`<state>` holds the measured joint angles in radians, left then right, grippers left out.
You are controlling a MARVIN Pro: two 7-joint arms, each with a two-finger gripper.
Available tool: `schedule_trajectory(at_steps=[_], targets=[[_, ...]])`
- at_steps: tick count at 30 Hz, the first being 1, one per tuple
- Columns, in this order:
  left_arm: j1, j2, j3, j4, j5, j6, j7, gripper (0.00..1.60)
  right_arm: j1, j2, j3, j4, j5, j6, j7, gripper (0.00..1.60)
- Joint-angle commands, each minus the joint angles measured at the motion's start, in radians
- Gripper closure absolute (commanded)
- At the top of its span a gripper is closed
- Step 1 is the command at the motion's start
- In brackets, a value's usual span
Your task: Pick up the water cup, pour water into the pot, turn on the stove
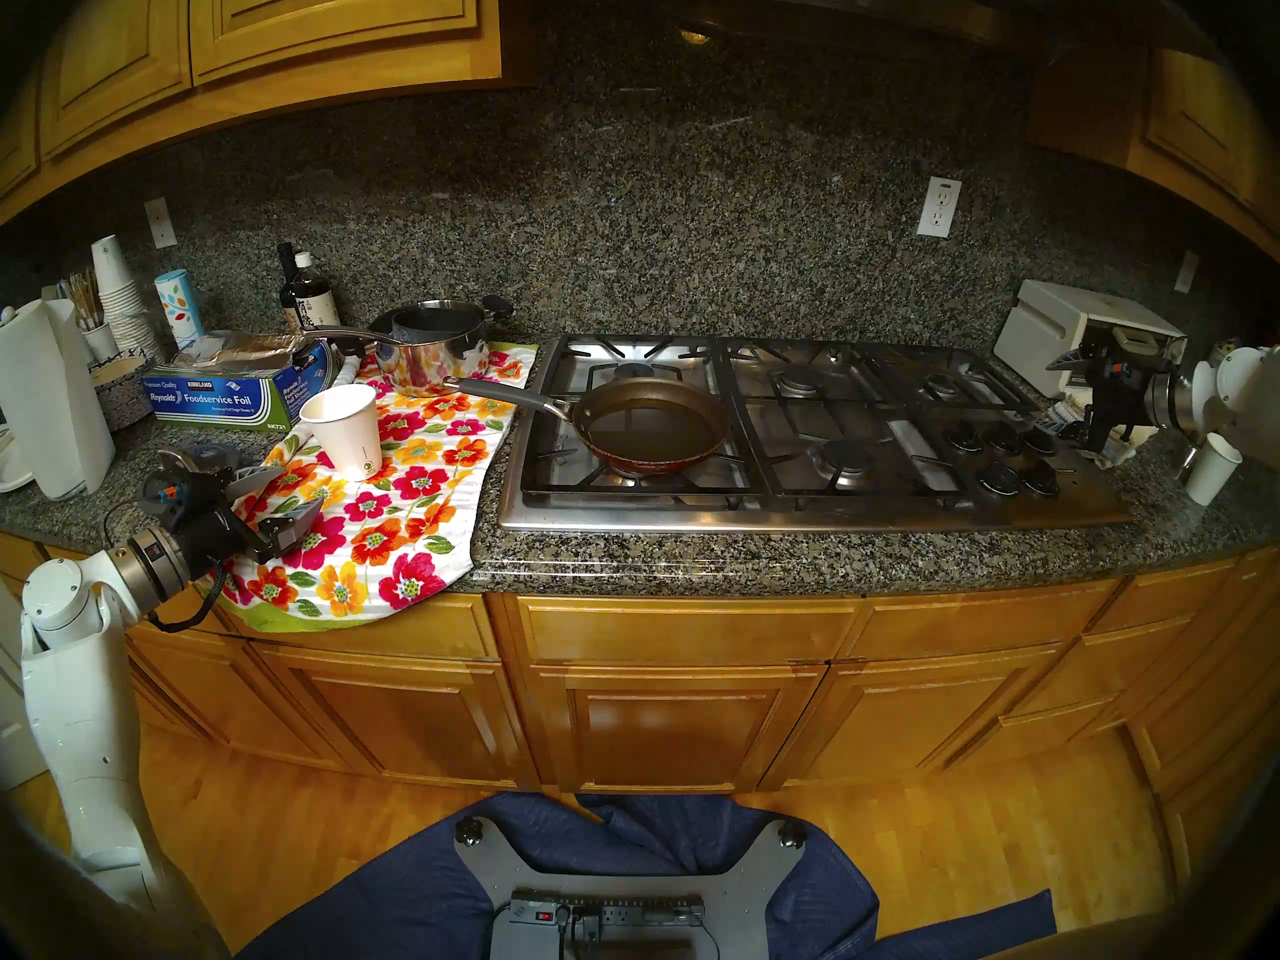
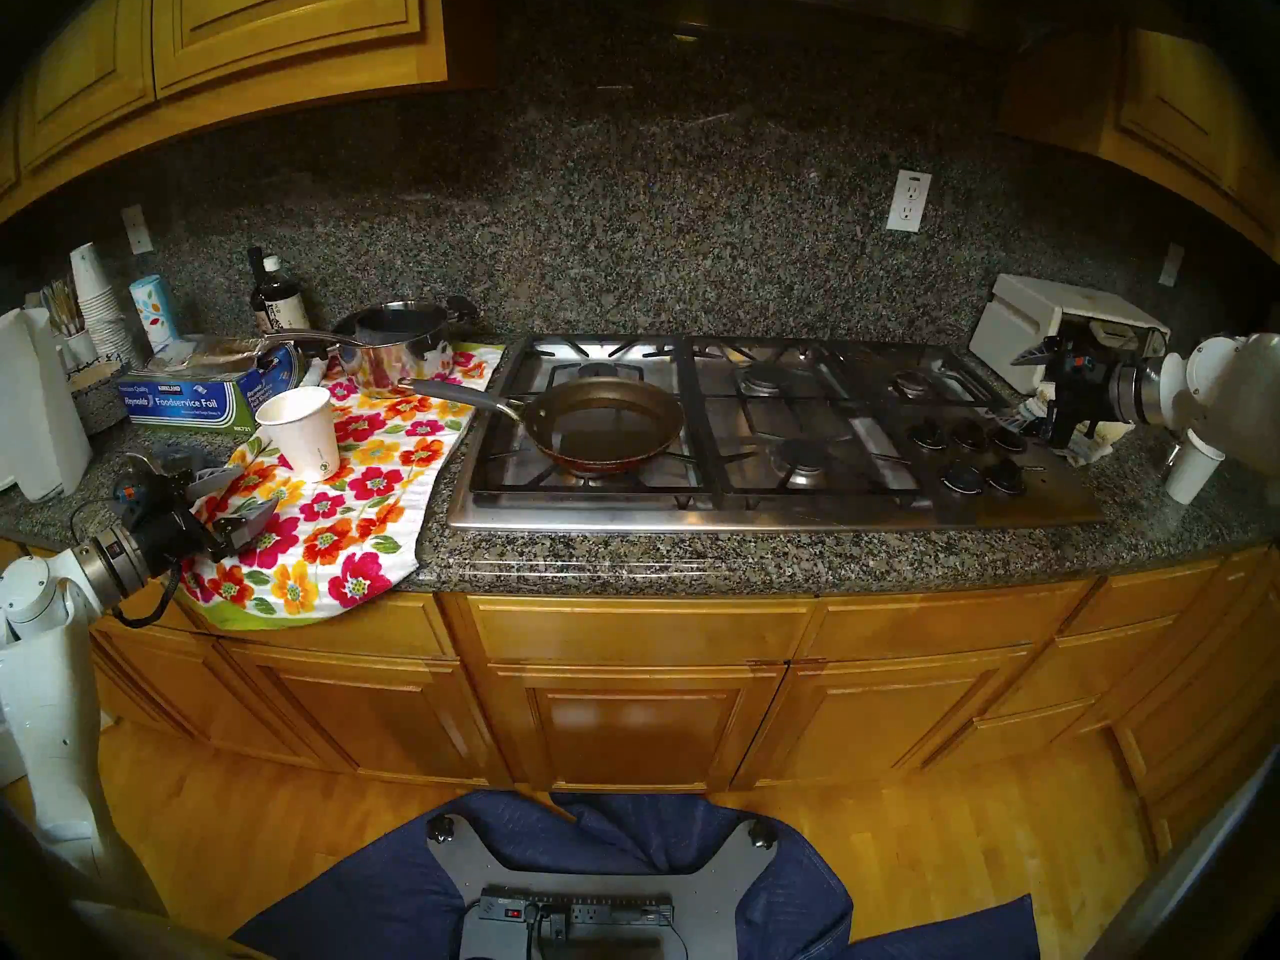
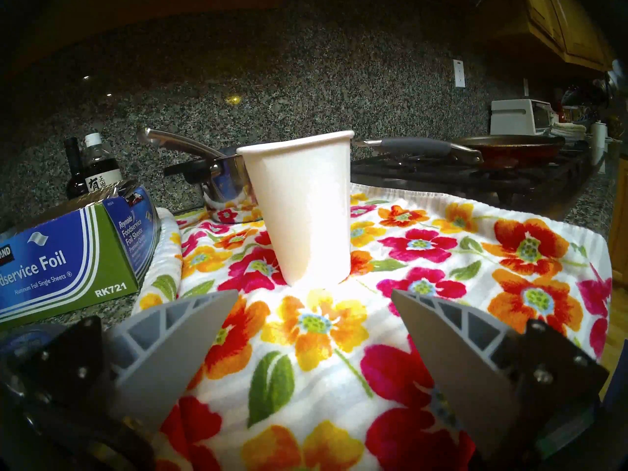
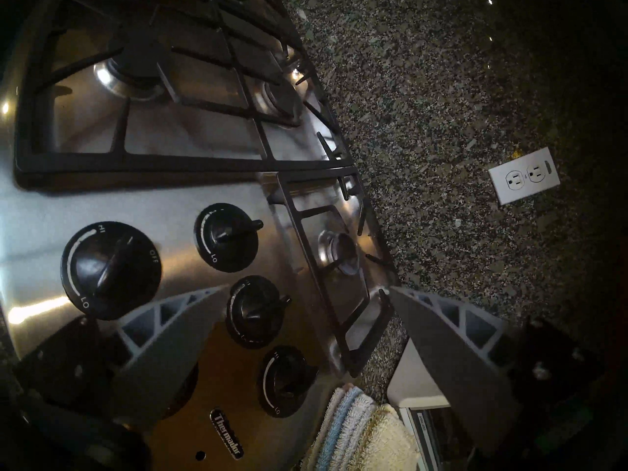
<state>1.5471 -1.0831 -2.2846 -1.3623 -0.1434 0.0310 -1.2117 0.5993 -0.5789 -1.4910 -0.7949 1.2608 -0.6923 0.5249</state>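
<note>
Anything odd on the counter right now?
The flowered towel lies askew, one corner draped over the counter edge, and the cup stands on that soft cloth. Both the left gripper and right gripper are open and empty.

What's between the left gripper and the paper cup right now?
Only bare floral towel. The left wrist view shows the open left gripper short of the paper cup, nothing between.

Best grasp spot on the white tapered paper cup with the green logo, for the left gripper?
Likely mid-wall, approached level from the near side. The white tapered paper cup stands upright on the floral towel, straight ahead of the open left gripper. Its thin wall widens upward, so squeeze gently. The steel saucepan crowds the far side.
</note>
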Motion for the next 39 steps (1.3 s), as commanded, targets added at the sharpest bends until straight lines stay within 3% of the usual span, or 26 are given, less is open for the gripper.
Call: schedule_trajectory(at_steps=[1,8,9,14,39], targets=[[-0.017,0.01,-0.004,-0.015,-0.006,-0.002,0.0,0.0,0.073,-0.015,0.037,-0.002,0.051,0.033,0.044,0.0],[-0.016,0.009,-0.004,-0.011,-0.001,-0.004,0.0,0.0,0.093,-0.013,0.056,-0.02,0.089,0.073,0.113,0.0],[-0.016,0.009,-0.004,-0.01,-0.001,-0.004,0.0,0.0,0.124,-0.071,0.049,0.07,0.014,0.013,0.05,0.0],[-0.018,0.01,-0.005,-0.009,0.002,-0.006,0.0,0.0,0.134,-0.075,0.043,0.087,0.006,0.016,0.063,0.0],[-0.025,0.012,-0.006,-0.014,0.004,-0.013,0.0,0.0,0.151,-0.135,-0.037,0.267,-0.246,-0.108,-0.021,0.0]])
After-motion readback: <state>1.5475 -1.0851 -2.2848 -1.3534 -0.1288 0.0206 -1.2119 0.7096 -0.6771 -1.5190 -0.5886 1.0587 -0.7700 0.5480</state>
